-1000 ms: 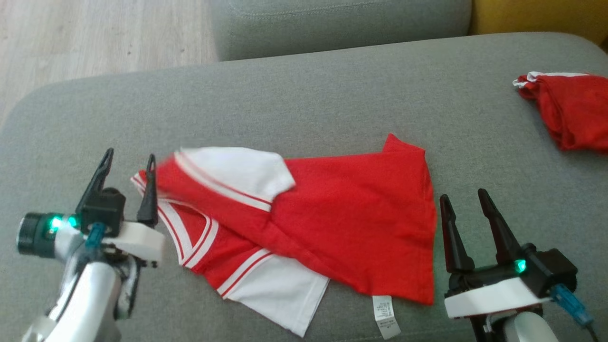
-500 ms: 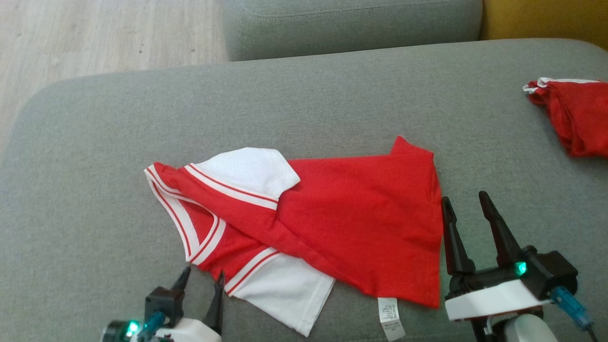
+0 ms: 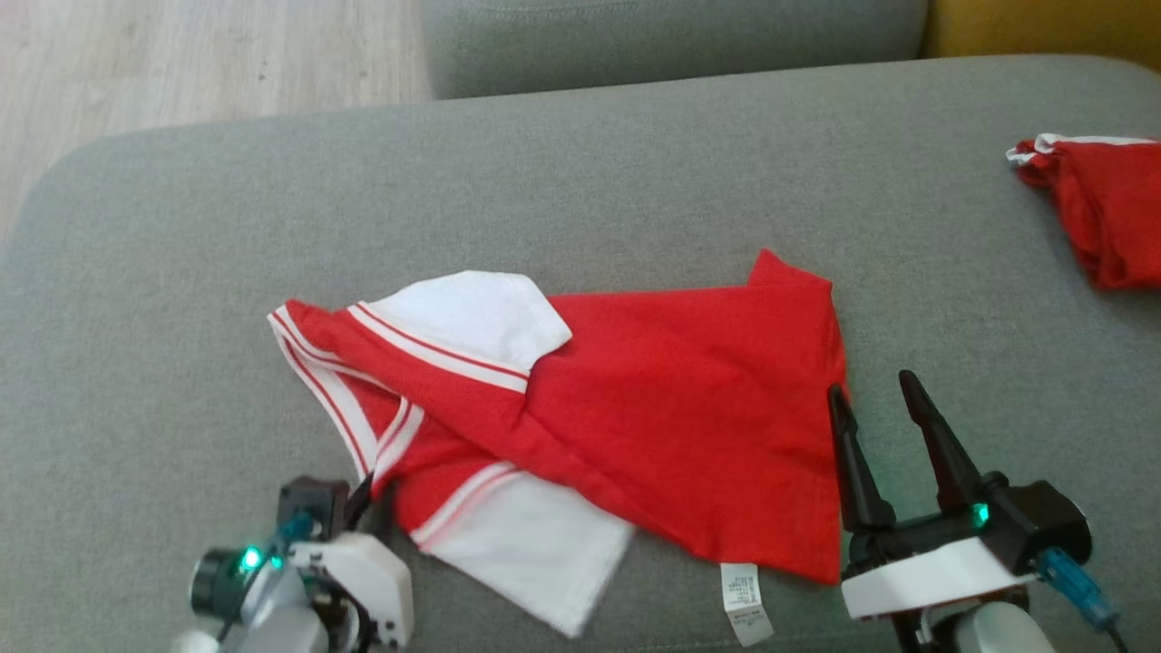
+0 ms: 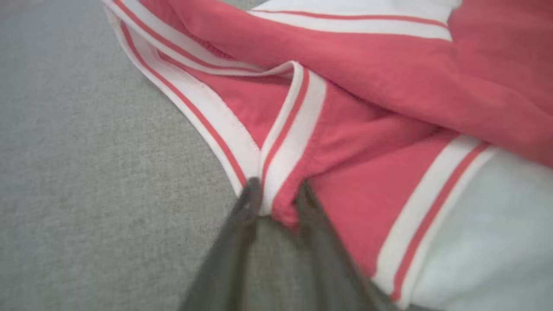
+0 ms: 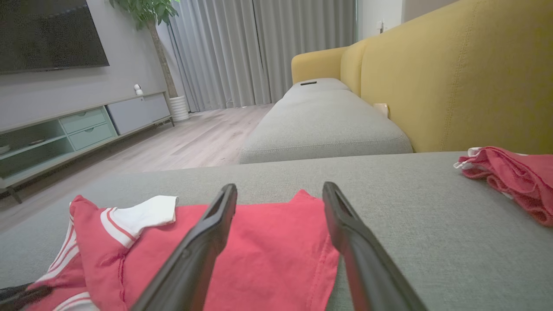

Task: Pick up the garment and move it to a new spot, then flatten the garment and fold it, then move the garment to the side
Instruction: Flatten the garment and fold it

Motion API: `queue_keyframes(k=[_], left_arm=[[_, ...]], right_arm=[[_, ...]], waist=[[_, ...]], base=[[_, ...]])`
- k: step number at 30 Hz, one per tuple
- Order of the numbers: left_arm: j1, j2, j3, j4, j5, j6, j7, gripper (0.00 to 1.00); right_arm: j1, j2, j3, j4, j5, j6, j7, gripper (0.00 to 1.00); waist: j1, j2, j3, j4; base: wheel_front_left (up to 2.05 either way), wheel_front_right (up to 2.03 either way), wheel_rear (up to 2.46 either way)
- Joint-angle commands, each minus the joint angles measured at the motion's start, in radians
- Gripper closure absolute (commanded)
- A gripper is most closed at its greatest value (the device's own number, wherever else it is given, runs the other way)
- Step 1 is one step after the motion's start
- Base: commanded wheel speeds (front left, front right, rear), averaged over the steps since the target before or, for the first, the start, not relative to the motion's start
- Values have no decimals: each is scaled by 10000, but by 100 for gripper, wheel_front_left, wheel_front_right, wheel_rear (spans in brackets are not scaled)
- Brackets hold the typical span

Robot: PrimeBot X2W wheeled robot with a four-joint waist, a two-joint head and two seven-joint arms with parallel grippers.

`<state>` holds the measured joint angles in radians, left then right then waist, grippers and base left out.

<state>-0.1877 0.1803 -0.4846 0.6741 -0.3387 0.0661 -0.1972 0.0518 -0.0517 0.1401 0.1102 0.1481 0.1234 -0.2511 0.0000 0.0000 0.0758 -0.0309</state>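
The garment (image 3: 680, 426) is a red shirt with white sleeves and a striped collar, lying crumpled on the grey sofa cushion (image 3: 580, 181). My left gripper (image 3: 372, 499) sits at the garment's near left corner. In the left wrist view its fingers (image 4: 248, 203) stand close on either side of the collar's V tip (image 4: 276, 196) and touch the cloth; I cannot tell whether they pinch it. My right gripper (image 3: 871, 385) is open at the garment's right hem. Its fingers (image 5: 216, 229) hover by the edge of the red cloth (image 5: 268, 250) with nothing between them.
A second red garment (image 3: 1102, 209) lies bunched at the cushion's far right (image 5: 510, 177). Another grey cushion (image 3: 671, 36) and wooden floor (image 3: 181, 63) lie beyond. A yellow backrest (image 5: 453, 77) rises at the right. A white label (image 3: 746, 608) sticks out at the hem.
My left gripper dropped from the shirt's upper left to its near corner, pushed onto the collar tip and narrowed its fingers around it. The camera shifted slightly. The right gripper stayed open.
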Motion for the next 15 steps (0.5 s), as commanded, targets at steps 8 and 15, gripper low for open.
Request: queue_keyframes(k=[8,15], left_arm=[[-2161,925,508,262,905,399,-631,100],[-2853,1781,1147,-1404,1841,900,-642,100]], right_arm=[[-505,-361,308,-158,-9,73,-107,0],[-763,-375,323,-159,-33,73,-107,0]], waist=[[0,0,334,148],[0,0,633,194]], base=[[0,0,0],[0,0,0]])
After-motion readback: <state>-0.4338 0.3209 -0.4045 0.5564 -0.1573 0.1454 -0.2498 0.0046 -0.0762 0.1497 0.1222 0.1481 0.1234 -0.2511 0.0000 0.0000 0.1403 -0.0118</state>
